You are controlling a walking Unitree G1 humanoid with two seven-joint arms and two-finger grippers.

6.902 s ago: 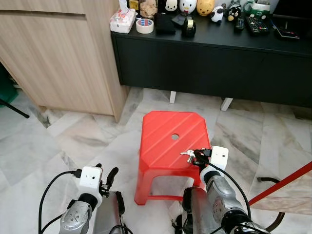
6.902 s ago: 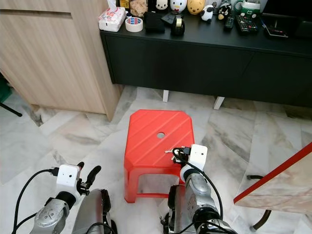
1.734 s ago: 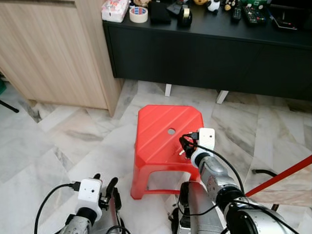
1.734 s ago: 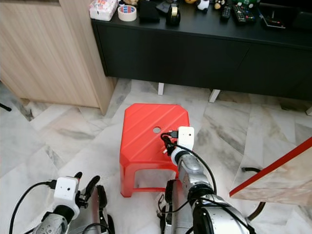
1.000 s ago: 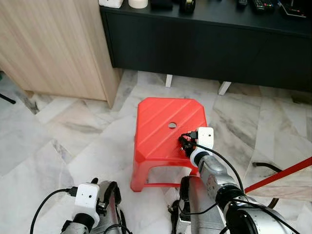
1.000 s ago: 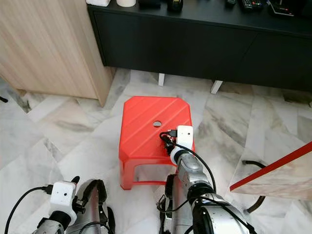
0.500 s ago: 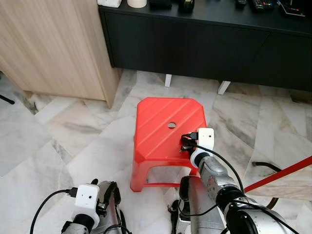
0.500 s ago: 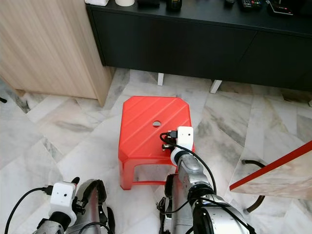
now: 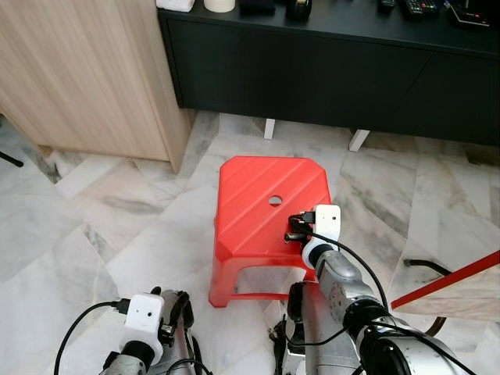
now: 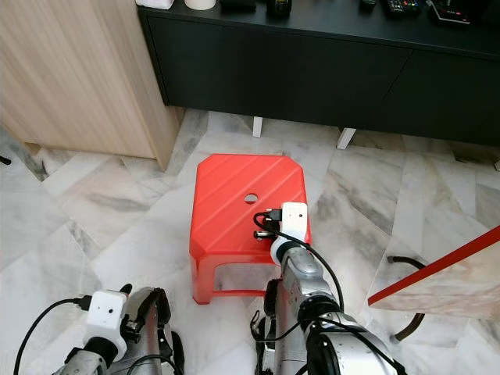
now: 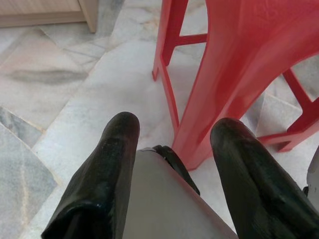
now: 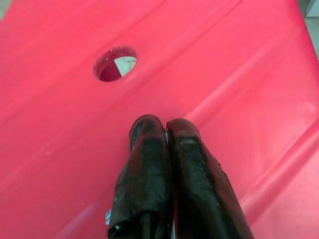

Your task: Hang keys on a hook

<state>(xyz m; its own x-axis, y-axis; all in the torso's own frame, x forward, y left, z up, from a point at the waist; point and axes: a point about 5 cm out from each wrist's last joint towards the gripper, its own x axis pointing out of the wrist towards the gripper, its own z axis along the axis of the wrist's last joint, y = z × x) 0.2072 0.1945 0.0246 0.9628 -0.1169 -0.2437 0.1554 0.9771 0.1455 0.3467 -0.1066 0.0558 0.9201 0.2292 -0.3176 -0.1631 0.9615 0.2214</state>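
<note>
while the robot stands on the marble floor [image 9: 94, 234], its right pincer [image 12: 158, 130] rests over the red stool [image 9: 250, 203].
the right pincer's fingers press together near the stool's round hole [image 12: 115, 63], a sliver of metal, perhaps the keys [image 12: 107, 216], between them. the left pincer [image 11: 172, 134] hangs wide apart beside a stool leg.

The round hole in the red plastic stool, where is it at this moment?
The round hole sits near the middle of the red plastic stool seat, just ahead of the right gripper, whose black fingers are pressed together above the seat.
</note>
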